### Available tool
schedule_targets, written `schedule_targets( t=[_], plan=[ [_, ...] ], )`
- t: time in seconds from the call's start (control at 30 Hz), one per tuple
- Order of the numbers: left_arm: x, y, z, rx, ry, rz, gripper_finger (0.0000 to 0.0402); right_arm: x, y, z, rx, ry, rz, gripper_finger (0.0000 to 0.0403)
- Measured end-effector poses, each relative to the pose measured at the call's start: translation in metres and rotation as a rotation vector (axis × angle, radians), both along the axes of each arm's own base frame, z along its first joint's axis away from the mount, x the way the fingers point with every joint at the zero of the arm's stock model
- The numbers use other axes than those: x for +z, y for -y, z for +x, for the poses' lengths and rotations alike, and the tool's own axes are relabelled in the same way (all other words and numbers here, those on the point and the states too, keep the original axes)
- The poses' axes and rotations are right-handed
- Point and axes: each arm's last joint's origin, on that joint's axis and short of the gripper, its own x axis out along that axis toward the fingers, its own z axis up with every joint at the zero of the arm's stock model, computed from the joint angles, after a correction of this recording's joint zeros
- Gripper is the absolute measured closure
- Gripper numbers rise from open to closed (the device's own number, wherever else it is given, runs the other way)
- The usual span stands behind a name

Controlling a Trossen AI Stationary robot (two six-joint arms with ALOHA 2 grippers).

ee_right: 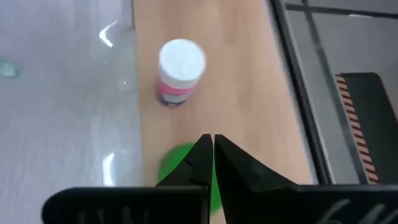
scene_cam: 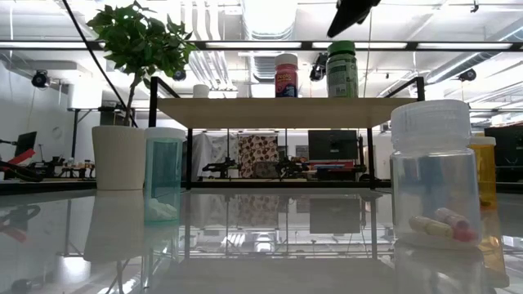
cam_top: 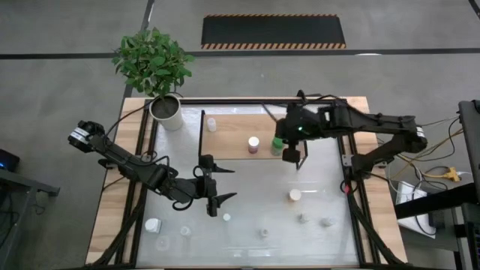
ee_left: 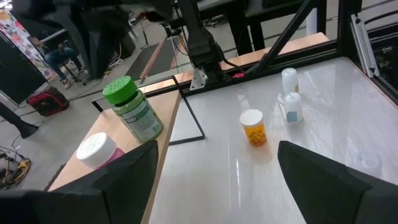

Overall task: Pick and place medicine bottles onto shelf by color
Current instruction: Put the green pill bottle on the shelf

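The shelf (cam_top: 232,139) stands at the table's far side. On it are a white bottle (cam_top: 211,124), a pinkish bottle (cam_top: 254,144) and a green-capped bottle (cam_top: 278,145). My right gripper (ee_right: 212,146) is shut with nothing in it. It hangs just above the green-capped bottle (ee_right: 177,167), clear of its cap (scene_cam: 341,47). My left gripper (cam_top: 231,183) waits open above the table's middle and faces the table's right side. An orange bottle (cam_top: 295,196) and several clear ones stand upright on the glossy table top.
A potted plant (cam_top: 166,111) stands at the shelf's far left end. Clear bottles (cam_top: 303,219) (cam_top: 153,224) are scattered along the table's near side. A clear jar (scene_cam: 431,171) and a teal bottle (scene_cam: 163,175) loom near the low camera. Black frame posts (cam_top: 346,161) line the table edges.
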Motion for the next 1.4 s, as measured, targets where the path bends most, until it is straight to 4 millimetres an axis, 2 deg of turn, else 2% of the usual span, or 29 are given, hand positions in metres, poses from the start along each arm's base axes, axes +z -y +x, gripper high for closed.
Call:
schedule_targets(
  t=[0.2,0.53,0.77,0.9,1.0,1.13,1.4],
  plan=[
    [0.000,0.000,0.000,0.000,-0.001,0.000,0.0089,-0.009,0.001,0.004,-0.021,-0.057,0.011,0.0394],
    [0.000,0.000,0.000,0.000,-0.002,0.001,0.0089,-0.013,0.004,-0.003,-0.235,-0.108,-0.024,0.0394],
    [0.000,0.000,0.000,0.000,-0.003,0.001,0.0089,-0.005,0.004,-0.015,-0.342,-0.090,0.047,0.0394],
    [0.000,0.000,0.000,0.000,-0.003,0.001,0.0089,0.007,0.003,-0.019,-0.369,-0.044,0.071,0.0394],
    [0.000,0.000,0.000,0.000,-0.003,0.001,0.0089,0.011,0.004,-0.028,-0.402,-0.097,0.044,0.0394],
    [0.000,0.000,0.000,-0.001,-0.003,0.002,0.0089,0.005,0.006,-0.037,-0.471,-0.179,-0.017,0.0394],
    [0.000,0.000,0.000,-0.001,-0.003,0.002,0.0089,-0.014,0.005,-0.029,-0.467,-0.216,0.065,0.0394]
  ],
)
